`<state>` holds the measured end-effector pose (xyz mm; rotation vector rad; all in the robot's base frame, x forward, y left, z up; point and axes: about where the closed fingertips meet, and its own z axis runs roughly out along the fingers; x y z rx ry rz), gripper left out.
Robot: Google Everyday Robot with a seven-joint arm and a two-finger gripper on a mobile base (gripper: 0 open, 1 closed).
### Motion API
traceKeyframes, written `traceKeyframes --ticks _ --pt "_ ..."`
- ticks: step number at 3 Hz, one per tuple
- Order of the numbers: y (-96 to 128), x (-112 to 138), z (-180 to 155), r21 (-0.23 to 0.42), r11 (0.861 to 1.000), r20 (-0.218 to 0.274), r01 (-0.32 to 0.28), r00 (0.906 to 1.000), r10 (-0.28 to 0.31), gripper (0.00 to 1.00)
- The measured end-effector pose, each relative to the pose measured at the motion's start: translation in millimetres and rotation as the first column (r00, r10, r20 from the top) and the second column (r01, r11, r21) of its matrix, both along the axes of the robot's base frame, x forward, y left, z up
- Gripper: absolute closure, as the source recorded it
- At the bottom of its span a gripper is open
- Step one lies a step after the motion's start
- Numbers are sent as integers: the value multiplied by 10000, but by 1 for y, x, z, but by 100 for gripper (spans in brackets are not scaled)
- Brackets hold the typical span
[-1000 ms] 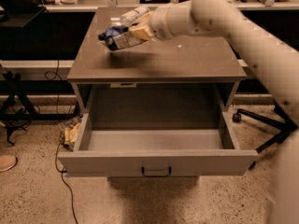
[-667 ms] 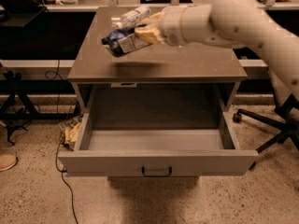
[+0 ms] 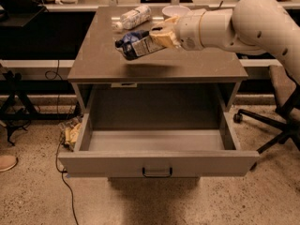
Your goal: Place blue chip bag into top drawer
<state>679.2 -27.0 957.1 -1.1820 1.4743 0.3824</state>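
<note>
Blue chip bag (image 3: 135, 45) in clenched gripper (image 3: 161, 37), held above the cabinet top (image 3: 192, 65) behind the open top drawer (image 3: 98, 163): bring forward past the edge, lower between the walls, release only once low inside.

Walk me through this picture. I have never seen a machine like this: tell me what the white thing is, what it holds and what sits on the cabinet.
The big white shape is a robot arm, reaching in from the right. At its tip is the gripper, two fingers closed on a blue chip bag, held in the air above the cabinet top. On that top are a clear water bottle, lying down, and a white bowl. Below, the top drawer is pulled open. The single camera looks at the cabinet from the front, slightly above.
</note>
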Motion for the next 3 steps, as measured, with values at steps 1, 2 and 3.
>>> traceKeyframes --ticks 1,2,3 --pt "-1 -36 12 228 9974 -125 -680 9976 683 100" --pt "-13 -86 24 302 9966 -234 -773 9967 780 100" --pt "-26 -120 0 -146 9982 -956 -588 9938 571 100"
